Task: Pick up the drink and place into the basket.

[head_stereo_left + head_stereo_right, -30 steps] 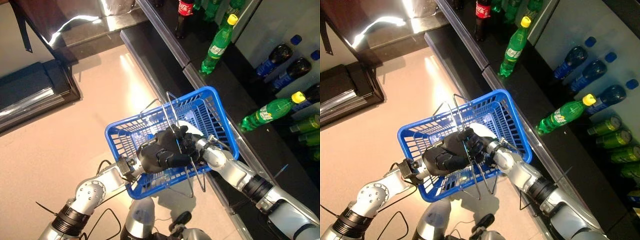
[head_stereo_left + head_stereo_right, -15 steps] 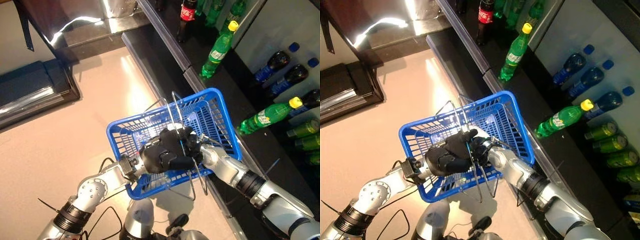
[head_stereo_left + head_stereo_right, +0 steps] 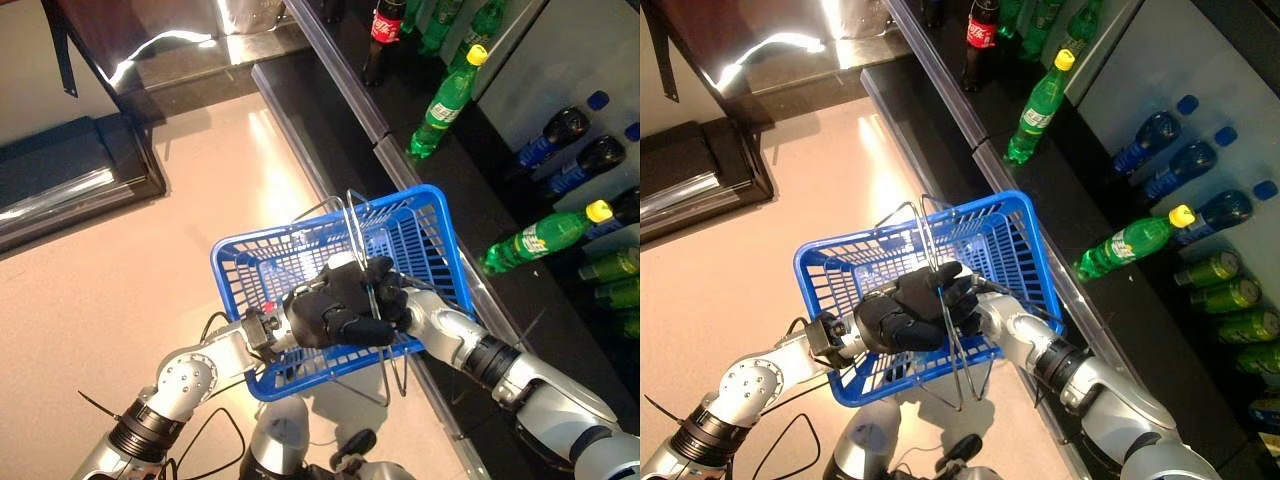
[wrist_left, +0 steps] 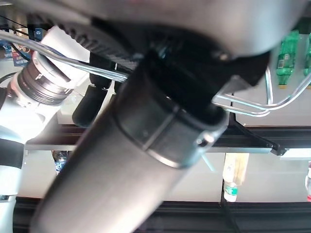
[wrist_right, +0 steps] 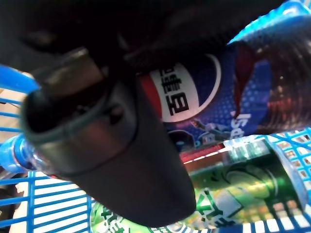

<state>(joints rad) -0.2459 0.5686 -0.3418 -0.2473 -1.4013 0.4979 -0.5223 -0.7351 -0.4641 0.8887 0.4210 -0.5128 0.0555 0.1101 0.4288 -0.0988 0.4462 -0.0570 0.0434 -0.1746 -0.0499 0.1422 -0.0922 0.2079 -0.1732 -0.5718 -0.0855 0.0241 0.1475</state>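
A blue plastic basket (image 3: 442,252) hangs in front of me by its wire handles (image 3: 352,215). My left hand (image 3: 335,318) is shut on those handles above the basket's middle. My right hand (image 3: 394,296) reaches in from the right, just behind the left hand. In the right wrist view it (image 5: 121,160) is curled round a dark cola bottle (image 5: 243,92) with a blue label, held inside the basket. A green can (image 5: 243,189) lies under it on the basket floor.
A dark shelf (image 3: 470,190) runs along the right, bearing green bottles (image 3: 445,100) (image 3: 540,235), a red-labelled cola bottle (image 3: 380,40) and blue-capped dark bottles (image 3: 550,135). Green cans (image 3: 610,265) lie at the far right. A low dark platform (image 3: 70,190) stands at the left on the pale floor.
The view has shifted a little. My right hand has sunk slightly deeper into the basket with the cola bottle. The left hand keeps hold of the handles.
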